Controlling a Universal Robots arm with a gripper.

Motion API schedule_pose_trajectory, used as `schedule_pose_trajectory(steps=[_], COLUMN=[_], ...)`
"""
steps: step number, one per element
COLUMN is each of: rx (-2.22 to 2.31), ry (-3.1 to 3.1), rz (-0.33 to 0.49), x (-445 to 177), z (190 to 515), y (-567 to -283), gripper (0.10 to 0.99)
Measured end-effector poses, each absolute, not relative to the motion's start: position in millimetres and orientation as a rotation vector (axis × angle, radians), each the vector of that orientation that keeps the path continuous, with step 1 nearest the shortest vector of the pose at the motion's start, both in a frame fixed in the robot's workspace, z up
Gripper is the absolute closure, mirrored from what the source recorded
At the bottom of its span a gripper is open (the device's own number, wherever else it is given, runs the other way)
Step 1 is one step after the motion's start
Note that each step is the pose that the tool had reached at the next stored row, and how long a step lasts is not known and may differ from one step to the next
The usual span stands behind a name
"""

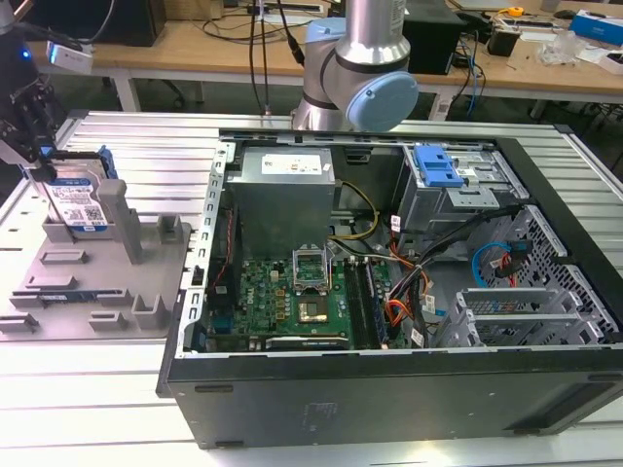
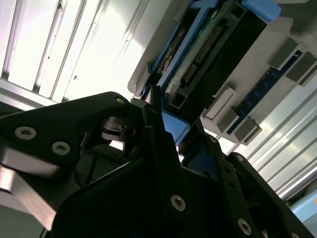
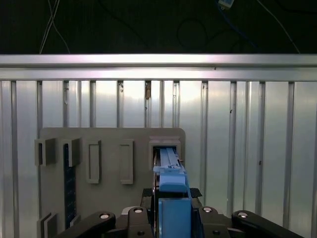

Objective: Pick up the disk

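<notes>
The disk (image 1: 80,202), silver with a white-and-blue label and blue side rails, stands on edge in a slot of the grey slotted holder (image 1: 97,282) at the exterior view's far left. My gripper (image 1: 44,163) reaches down onto its upper end. In the first wrist view the disk's blue rail (image 3: 172,178) runs between the black fingers of the gripper (image 3: 172,196), which press against both of its sides. The second wrist view shows the disk's connector edge (image 2: 213,49) and a finger (image 2: 158,134) lying against the blue rail. The disk's lower end still sits in the holder (image 3: 109,148).
An open computer case (image 1: 389,292) with a motherboard, cables and a blue-latched drive cage (image 1: 436,167) lies at the exterior view's right of the holder. The arm's base (image 1: 355,68) stands behind the case. Ribbed metal table (image 3: 237,148) surrounds the holder.
</notes>
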State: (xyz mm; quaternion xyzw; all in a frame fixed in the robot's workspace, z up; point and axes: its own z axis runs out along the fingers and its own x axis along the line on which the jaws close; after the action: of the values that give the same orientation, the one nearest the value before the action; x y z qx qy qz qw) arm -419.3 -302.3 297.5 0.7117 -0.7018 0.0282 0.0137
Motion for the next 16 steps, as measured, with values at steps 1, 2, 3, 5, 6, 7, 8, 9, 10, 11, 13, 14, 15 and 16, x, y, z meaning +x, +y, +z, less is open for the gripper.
schedule_pose_trajectory(steps=[1, 2, 3, 5, 6, 7, 8, 9, 10, 11, 13, 14, 15, 16], rx=[2.217, 2.217, 2.217, 2.217, 2.217, 2.217, 2.217, 2.217, 2.218, 2.219, 2.22, 2.222, 2.222, 2.222], ry=[-2.186, -2.186, -2.186, -2.186, -2.186, -2.186, -2.186, -2.186, -2.187, -2.188, -2.19, -2.191, -2.191, -2.192], rz=[0.088, 0.088, 0.088, 0.088, 0.088, 0.088, 0.088, 0.088, 0.087, 0.085, 0.081, 0.079, 0.077, 0.076], x=[-419.3, -419.3, -419.3, -419.3, -419.3, -419.3, -419.3, -419.3, -419.3, -419.2, -419.2, -419.3, -419.3, -419.3], z=[297.3, 297.2, 297.1, 297.2, 297.1, 297.1, 297.1, 297.2, 297.4, 297.7, 298.8, 299.6, 300.7, 301.4], y=[-302.5, -302.6, -302.6, -302.7, -302.7, -302.8, -302.9, -303.0, -303.1, -303.2, -303.3, -303.4, -303.4, -303.5], gripper=[0.722, 0.722, 0.722, 0.722, 0.722, 0.722, 0.722, 0.722, 0.722, 0.722, 0.722, 0.722, 0.722, 0.722])
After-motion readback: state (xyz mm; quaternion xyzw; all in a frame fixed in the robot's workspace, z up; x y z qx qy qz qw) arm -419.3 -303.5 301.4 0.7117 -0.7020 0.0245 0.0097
